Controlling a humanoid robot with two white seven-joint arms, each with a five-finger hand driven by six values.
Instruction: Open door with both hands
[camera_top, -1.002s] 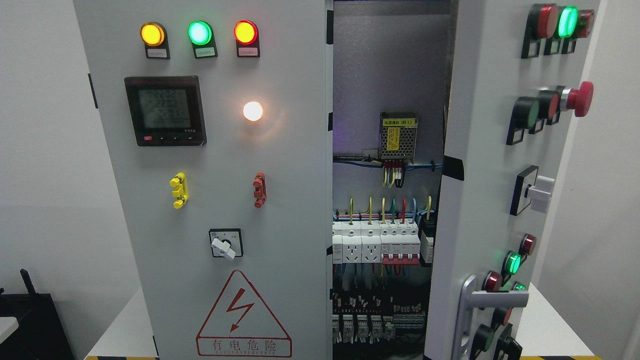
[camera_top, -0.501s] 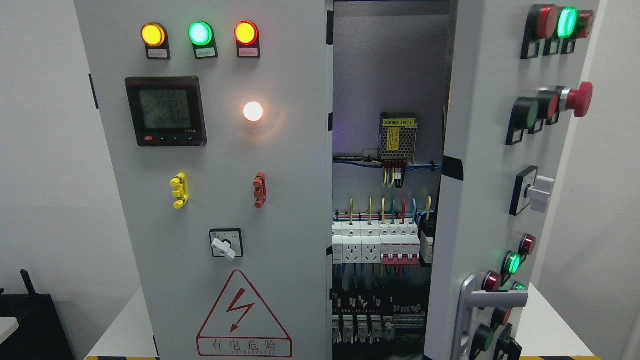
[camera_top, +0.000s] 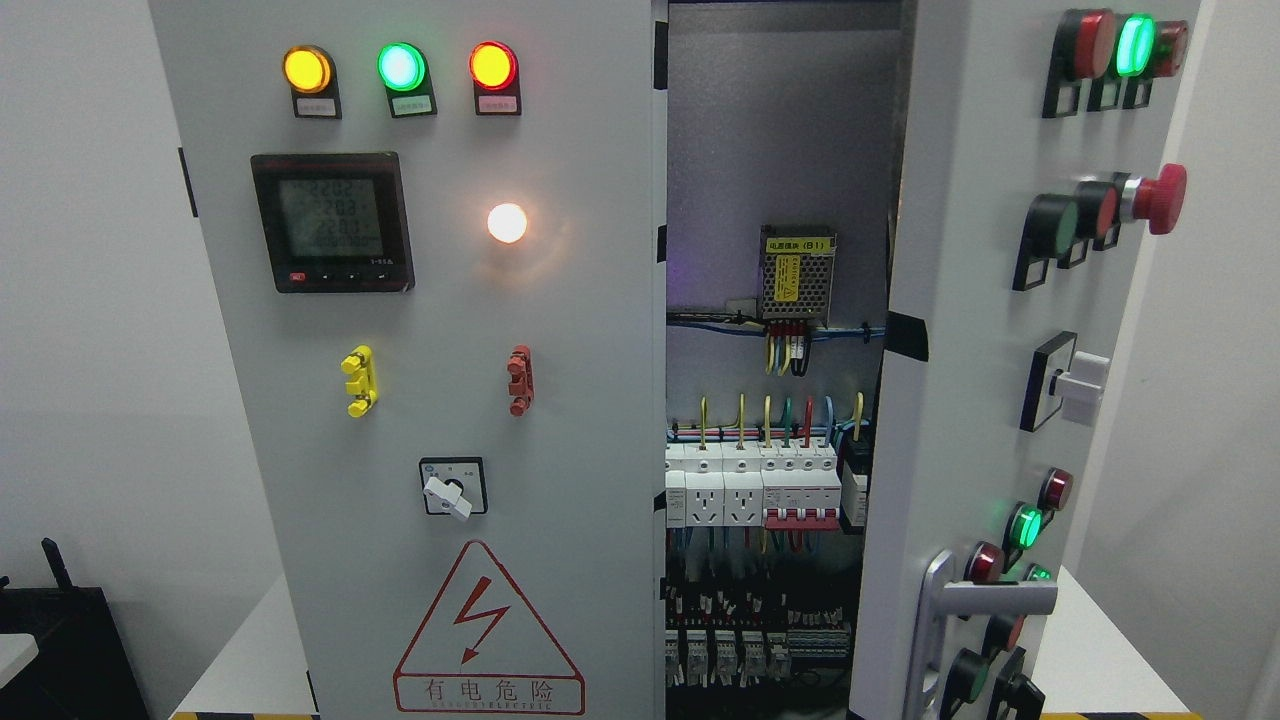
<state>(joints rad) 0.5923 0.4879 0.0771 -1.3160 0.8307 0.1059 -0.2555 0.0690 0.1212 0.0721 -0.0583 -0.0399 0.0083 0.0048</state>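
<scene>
A grey electrical cabinet fills the head view. Its left door (camera_top: 430, 400) faces me flat and closed, carrying three lit lamps, a meter (camera_top: 332, 222) and a rotary switch (camera_top: 452, 487). The right door (camera_top: 985, 400) stands swung outward at an angle, its silver lever handle (camera_top: 985, 600) low down. Between the doors the interior (camera_top: 770, 400) shows, with a power supply (camera_top: 796, 273), wiring and white breakers (camera_top: 752, 485). Neither of my hands nor arms appears in the picture.
The cabinet stands on a white tabletop (camera_top: 240, 660) with a yellow-black striped front edge. A red mushroom button (camera_top: 1160, 198) and other knobs stick out from the right door. A black object (camera_top: 60, 640) sits at the lower left. White walls lie on both sides.
</scene>
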